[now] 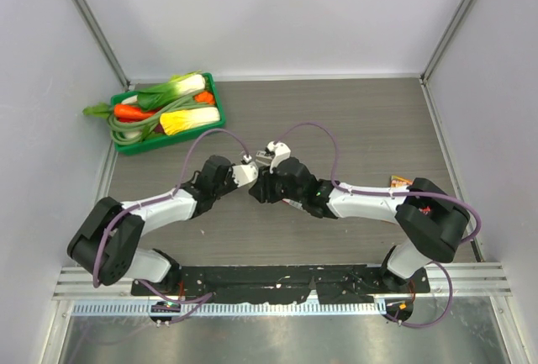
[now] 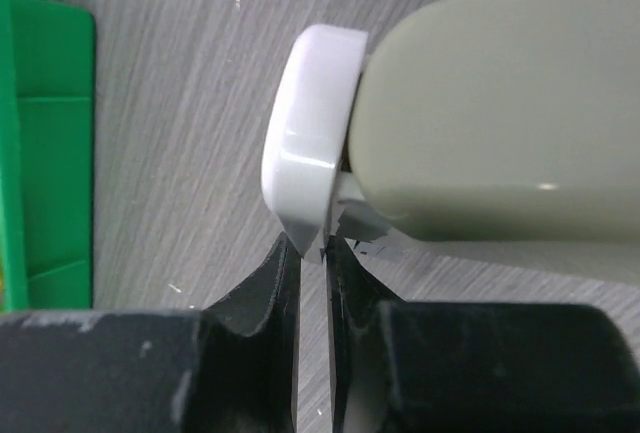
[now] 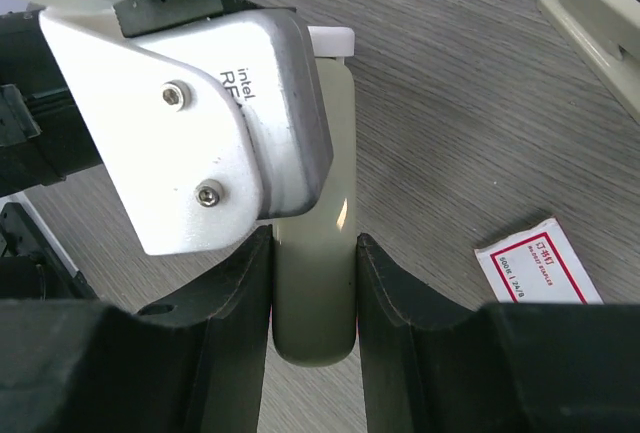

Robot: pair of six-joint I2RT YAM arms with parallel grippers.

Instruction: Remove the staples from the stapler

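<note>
Top view, arms: both reach inward and meet over the middle of the worktop (image 1: 353,120), the left hand (image 1: 251,168) and right hand (image 1: 266,177) close together.
Top view, far left corner: a green tray (image 1: 172,139) holds toy vegetables (image 1: 172,103).
Top view, stapler: no slim silver-grey stapler can be made out here or in either wrist view.
Left wrist, hand: its fingers (image 2: 265,293) are drawn nearly together, pinching the lower tip of a white end piece (image 2: 305,133).
Left wrist, object: the white end piece caps a beige body (image 2: 500,113) that runs off to the right above the worktop.
Right wrist, hand: its fingers (image 3: 235,293) are clamped on both sides of the beige body, which points away from the camera.
Right wrist, above the body: the left arm's white camera housing (image 3: 200,123) covers the far left part.
Right wrist, worktop: a red-and-white printed box (image 3: 535,268) lies to the right, and another beige item (image 3: 595,23) with black print sits at the upper right edge.
</note>
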